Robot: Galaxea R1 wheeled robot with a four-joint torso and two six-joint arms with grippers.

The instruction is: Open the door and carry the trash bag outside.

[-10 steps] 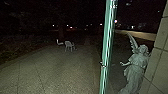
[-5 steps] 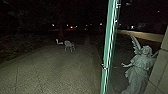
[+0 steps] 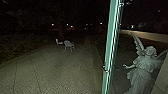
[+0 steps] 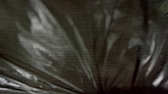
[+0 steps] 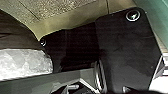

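More of the statue [image 3: 142, 71] had come into view right of the door edge [image 3: 111, 37], suggesting outward progress. The trash bag [image 4: 53, 42] bunched near the left gripper; neither the left gripper's nor the right gripper's opening or hold could be determined.

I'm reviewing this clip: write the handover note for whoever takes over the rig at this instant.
Left hand: the trash bag fans out in folds from close by it, so it is probably carrying the bag; its grip cannot be confirmed.
Right hand: state unclear.
Door: a green upright, likely the door's edge or frame, stands ahead, with paving on one side and an angel statue on the other.
Done: the way onto the paving looks open.
Left: getting the bag fully outside, as far as I can judge; whether the robot has cleared the doorway is unclear.
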